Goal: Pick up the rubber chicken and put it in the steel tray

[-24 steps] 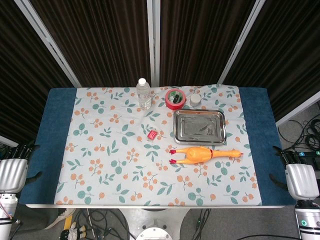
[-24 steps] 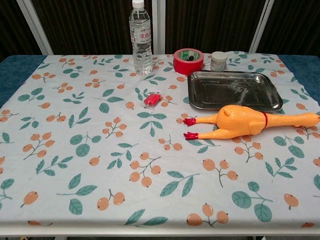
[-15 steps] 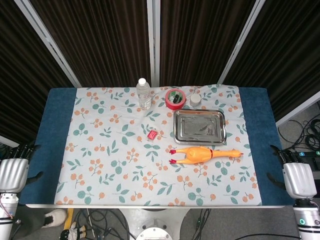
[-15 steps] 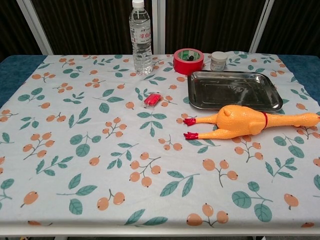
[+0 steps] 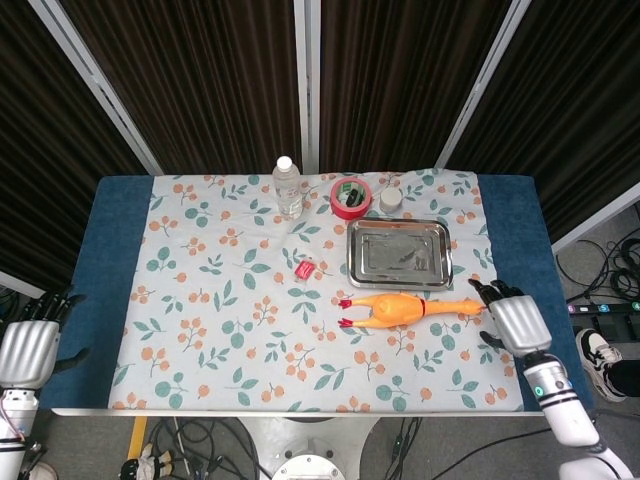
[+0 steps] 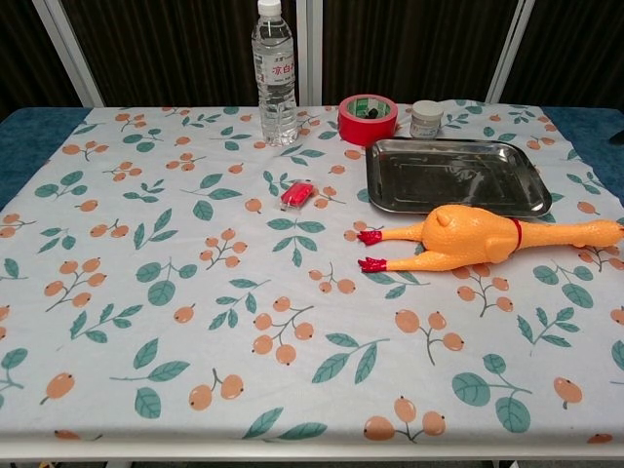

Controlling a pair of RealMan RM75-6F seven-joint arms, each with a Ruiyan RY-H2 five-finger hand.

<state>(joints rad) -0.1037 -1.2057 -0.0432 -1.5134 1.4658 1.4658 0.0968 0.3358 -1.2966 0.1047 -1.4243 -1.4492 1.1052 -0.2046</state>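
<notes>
An orange rubber chicken [image 5: 405, 309] [image 6: 468, 237] with red feet lies on its side on the floral cloth, feet to the left, head to the right. Just behind it sits the empty steel tray [image 5: 399, 253] [image 6: 454, 175]. In the head view my right hand [image 5: 514, 320] hovers over the cloth just right of the chicken's head, fingers spread and holding nothing. My left hand [image 5: 25, 347] hangs off the table's left front corner, also empty. Only a fingertip of my right hand shows in the chest view, at the right edge.
Along the back stand a clear water bottle [image 5: 287, 186] [image 6: 275, 73], a red tape roll [image 5: 350, 197] [image 6: 368, 119] and a small white jar [image 5: 390, 200] [image 6: 425, 118]. A small red object [image 5: 304, 269] [image 6: 296, 195] lies mid-table, left of the tray.
My right hand has swung in from beyond the table's right edge to a spot beside the chicken's head. The left hand, chicken and tray have hardly moved.
</notes>
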